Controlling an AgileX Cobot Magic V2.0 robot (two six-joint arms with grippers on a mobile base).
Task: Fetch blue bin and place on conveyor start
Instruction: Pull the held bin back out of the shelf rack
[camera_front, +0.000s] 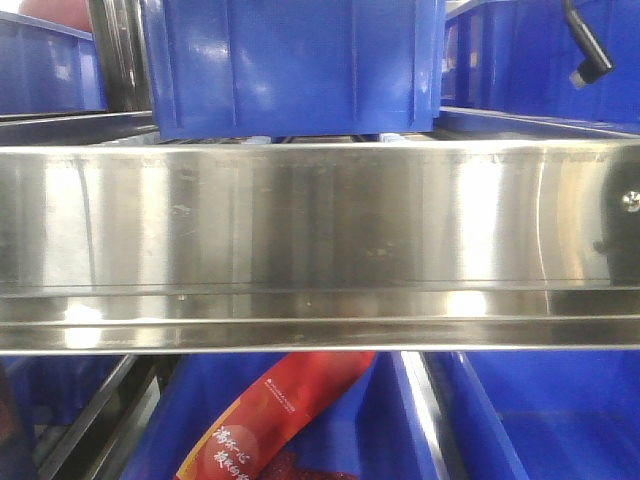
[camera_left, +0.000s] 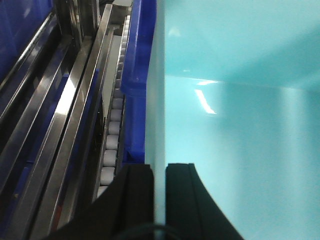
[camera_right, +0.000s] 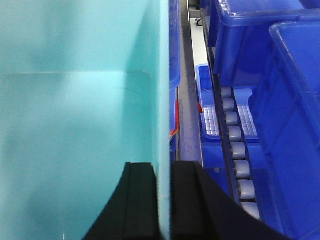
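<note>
The blue bin (camera_left: 240, 125) is smooth aqua plastic with a soft gloss. The dark blue crates (camera_front: 290, 60) are duller plastic. The shelf rail (camera_front: 320, 230) is polished, mirror-bright steel. The rollers (camera_right: 235, 150) are matt grey. The left gripper (camera_left: 159, 175) and right gripper (camera_right: 164, 172) show matt black pads (camera_left: 135, 200), possibly rubber.

The only writing is in the front-facing view, at about 6 o'clock. It is on a red pouch (camera_front: 290, 400) that lies tilted in a dark blue crate (camera_front: 190, 410) beneath the stainless-steel shelf (camera_front: 320, 230). Two rows of white Chinese characters run along the pouch toward 7 o'clock, too blurred to read with certainty. Toward the pouch's 12 o'clock end sits a small white logo with a line of tiny lettering, which is illegible.
</note>
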